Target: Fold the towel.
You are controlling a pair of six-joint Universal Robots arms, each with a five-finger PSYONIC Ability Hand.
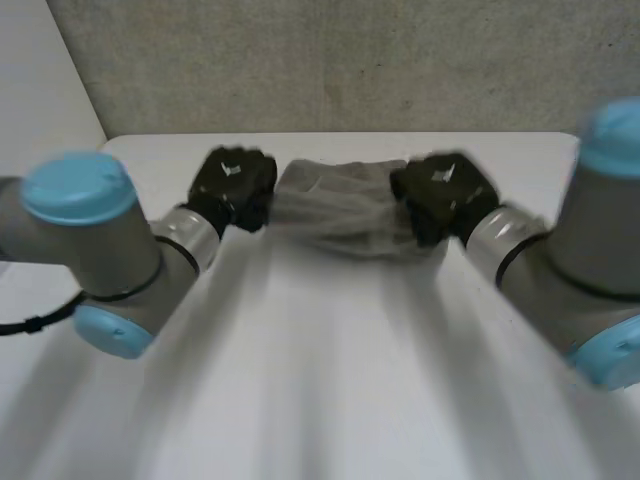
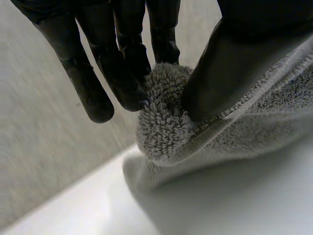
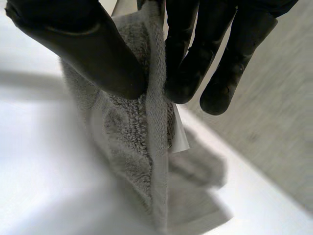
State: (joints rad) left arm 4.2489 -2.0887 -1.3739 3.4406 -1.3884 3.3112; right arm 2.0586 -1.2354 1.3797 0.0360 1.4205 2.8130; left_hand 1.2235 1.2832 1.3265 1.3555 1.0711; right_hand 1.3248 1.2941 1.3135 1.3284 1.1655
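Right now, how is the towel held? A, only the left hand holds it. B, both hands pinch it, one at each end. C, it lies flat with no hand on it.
B: the left hand pinches one end of the towel between thumb and fingers, the right hand the other end.

My arms (image 1: 110,245) are thick grey tubes with light-blue caps (image 1: 78,187) at the joints — my left hand (image 1: 232,187) and right hand (image 1: 445,195) are black, fingers (image 2: 88,88) smooth and blunt-tipped.

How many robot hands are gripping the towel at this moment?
2. The left hand pinches the towel at its left end; the right hand pinches its right end.
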